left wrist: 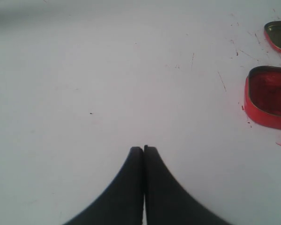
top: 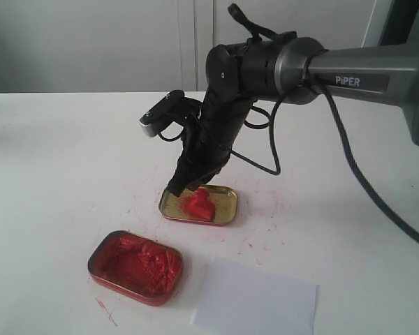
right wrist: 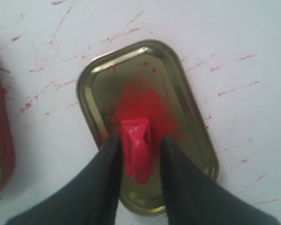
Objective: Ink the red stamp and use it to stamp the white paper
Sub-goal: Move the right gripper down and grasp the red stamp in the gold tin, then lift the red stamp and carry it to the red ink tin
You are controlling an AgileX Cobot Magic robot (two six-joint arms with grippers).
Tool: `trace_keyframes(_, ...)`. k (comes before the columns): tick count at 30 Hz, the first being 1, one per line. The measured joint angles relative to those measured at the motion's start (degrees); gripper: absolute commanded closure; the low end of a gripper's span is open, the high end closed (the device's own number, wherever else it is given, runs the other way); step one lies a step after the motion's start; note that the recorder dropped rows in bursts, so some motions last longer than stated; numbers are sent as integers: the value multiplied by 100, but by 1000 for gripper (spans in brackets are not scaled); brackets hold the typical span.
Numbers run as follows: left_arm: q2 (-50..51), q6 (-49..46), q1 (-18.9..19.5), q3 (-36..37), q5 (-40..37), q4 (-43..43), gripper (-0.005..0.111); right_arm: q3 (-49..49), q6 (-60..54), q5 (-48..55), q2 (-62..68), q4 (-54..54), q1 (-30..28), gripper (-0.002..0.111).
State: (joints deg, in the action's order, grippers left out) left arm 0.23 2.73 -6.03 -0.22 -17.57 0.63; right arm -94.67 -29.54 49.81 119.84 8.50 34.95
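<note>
The red stamp (top: 199, 204) lies in the gold tin (top: 225, 209), on a red smear. In the right wrist view the stamp (right wrist: 136, 150) sits between my right gripper's (right wrist: 138, 140) two black fingers. The jaws are open and straddle it in that view, with a thin gap showing on one side. From outside, the right gripper (top: 188, 185) is still above the tin, over its back left part. The white paper (top: 255, 301) lies flat at the front, with no print visible on it. My left gripper (left wrist: 144, 149) is shut on nothing above bare table.
The red-filled ink tin (top: 136, 267) lies open at the front left, beside the paper; it also shows as the red ink tin (left wrist: 271, 96) at the left wrist view's edge. Red ink smears mark the white table (top: 49, 174). A black cable (top: 349, 160) hangs from the right arm.
</note>
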Motion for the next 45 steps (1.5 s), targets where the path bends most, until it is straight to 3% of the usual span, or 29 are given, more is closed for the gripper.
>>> trace_keyframes(28, 0, 0, 0, 0, 0, 0, 107, 0, 0, -67, 504, -119, 0, 80)
trace_keyframes(31, 0, 0, 0, 0, 0, 0, 107, 0, 0, -67, 504, -119, 0, 85)
trace_keyframes(37, 0, 0, 0, 0, 0, 0, 107, 0, 0, 49, 517, -219, 0, 108)
trace_keyframes(45, 0, 0, 0, 0, 0, 0, 107, 0, 0, 81, 517, -231, 0, 108)
